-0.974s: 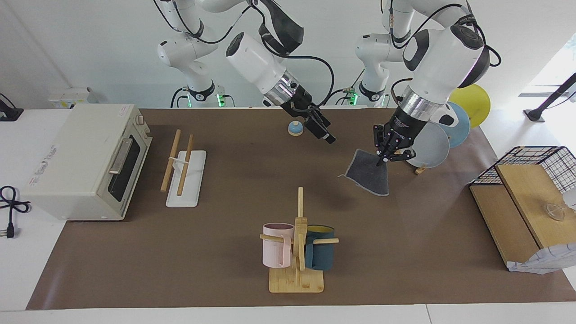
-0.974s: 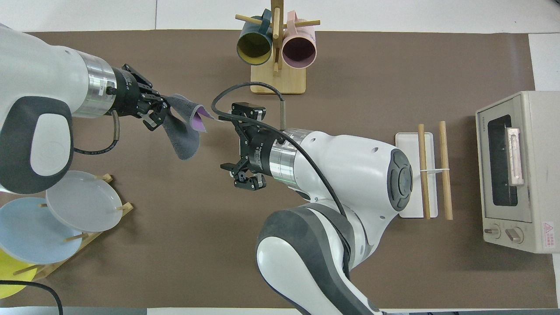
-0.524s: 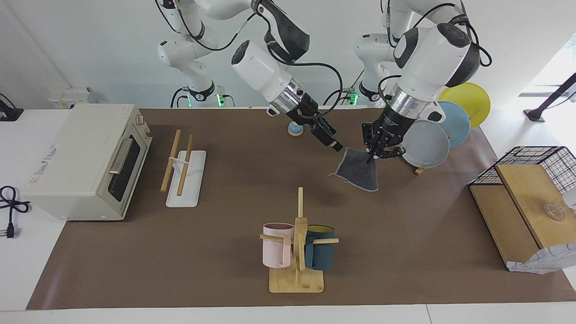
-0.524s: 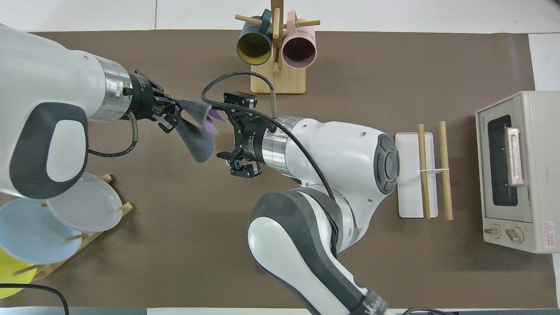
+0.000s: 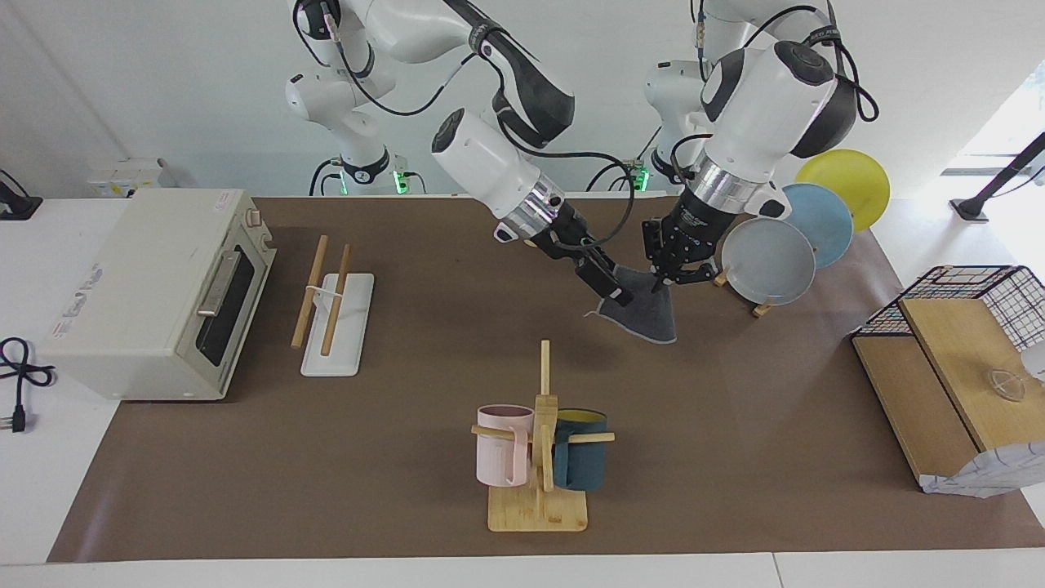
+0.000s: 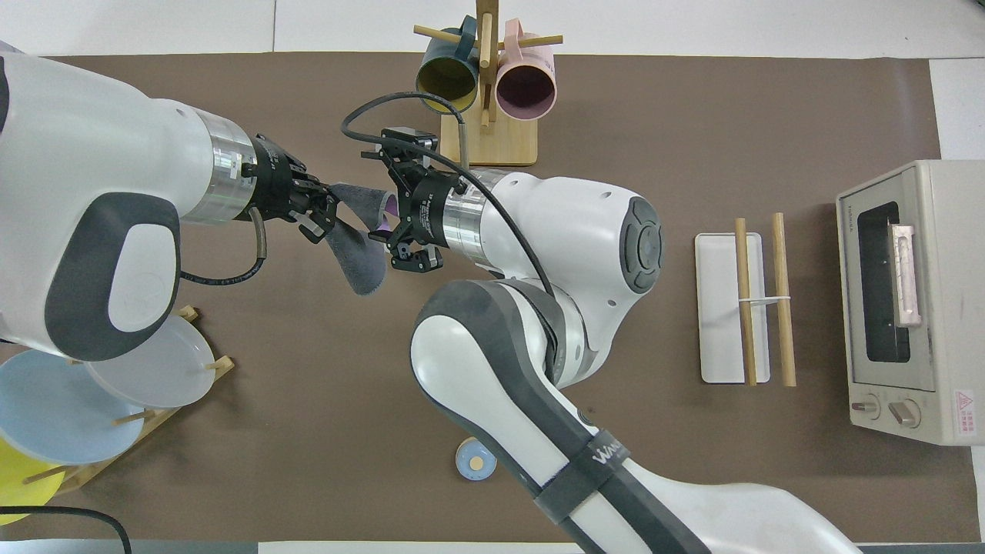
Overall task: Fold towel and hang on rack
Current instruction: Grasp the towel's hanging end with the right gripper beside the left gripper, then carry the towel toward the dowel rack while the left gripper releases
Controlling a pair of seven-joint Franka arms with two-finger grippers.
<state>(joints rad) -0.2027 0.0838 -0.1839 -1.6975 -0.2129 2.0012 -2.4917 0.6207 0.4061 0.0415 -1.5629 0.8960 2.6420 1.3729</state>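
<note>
Bare worktop [image 5: 424,327] lies between the hanging towel [image 5: 645,314] and the rack [image 5: 335,306]; the mug stand [image 5: 539,457] and the plate stand are nearby.

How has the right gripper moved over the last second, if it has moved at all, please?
Yes. The right gripper has moved toward the mug stand, up to the towel.

The left gripper [image 5: 658,283] pinched the top corner of the towel [image 5: 645,314], which hung grey-side out above the brown mat. The right gripper [image 5: 614,291], fingers spread, reached the towel's other upper edge. The rack [image 5: 335,314] stood well apart, beside the toaster oven [image 5: 155,294].
</note>
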